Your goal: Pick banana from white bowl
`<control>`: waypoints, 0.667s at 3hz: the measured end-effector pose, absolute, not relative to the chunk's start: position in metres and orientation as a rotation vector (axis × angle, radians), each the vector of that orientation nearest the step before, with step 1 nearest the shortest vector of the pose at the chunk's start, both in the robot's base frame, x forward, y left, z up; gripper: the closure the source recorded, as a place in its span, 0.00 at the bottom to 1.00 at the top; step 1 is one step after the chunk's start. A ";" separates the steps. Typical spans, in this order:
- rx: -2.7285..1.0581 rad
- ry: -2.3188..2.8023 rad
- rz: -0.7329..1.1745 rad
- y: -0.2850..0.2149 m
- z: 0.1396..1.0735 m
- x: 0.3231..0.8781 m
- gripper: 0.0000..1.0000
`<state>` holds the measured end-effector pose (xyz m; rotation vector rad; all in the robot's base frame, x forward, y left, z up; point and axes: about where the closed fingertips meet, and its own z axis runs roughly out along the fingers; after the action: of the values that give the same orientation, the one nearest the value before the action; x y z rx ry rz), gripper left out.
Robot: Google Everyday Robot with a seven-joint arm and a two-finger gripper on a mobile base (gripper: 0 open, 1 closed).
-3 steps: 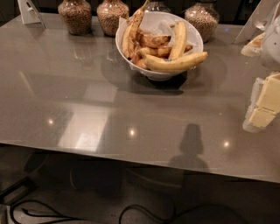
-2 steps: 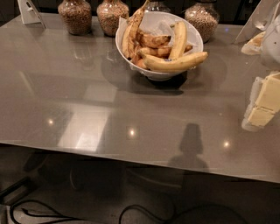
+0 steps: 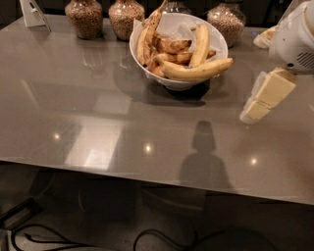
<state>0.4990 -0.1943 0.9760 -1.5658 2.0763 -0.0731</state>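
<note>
The white bowl (image 3: pixel 142 37) stands at the back middle of the grey table (image 3: pixel 98 112) and holds several bananas. The banana (image 3: pixel 196 71), long, gently curved and pale yellow, lies across the bowl's front rim with its tip pointing right. A shorter straight yellow banana (image 3: pixel 201 44) lies behind it. Brown-spotted bananas (image 3: pixel 149 32) fill the left side of the bowl. My gripper (image 3: pixel 265 95) hangs at the right edge of the view, above the table, to the right of the bowl and a little nearer than it, apart from the banana.
Several brown glass jars (image 3: pixel 84 18) filled with grain stand in a row behind the bowl. A small white card stand (image 3: pixel 33 12) is at the back left corner. The table's front edge (image 3: pixel 147 174) runs across the lower view, with cables on the floor below.
</note>
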 end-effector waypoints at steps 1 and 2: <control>-1.493 2.003 -0.079 -0.178 0.979 0.536 0.00; -1.483 1.937 -0.102 -0.158 0.974 0.569 0.00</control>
<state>0.5689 -0.1585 0.9743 -1.4827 1.9366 -0.1021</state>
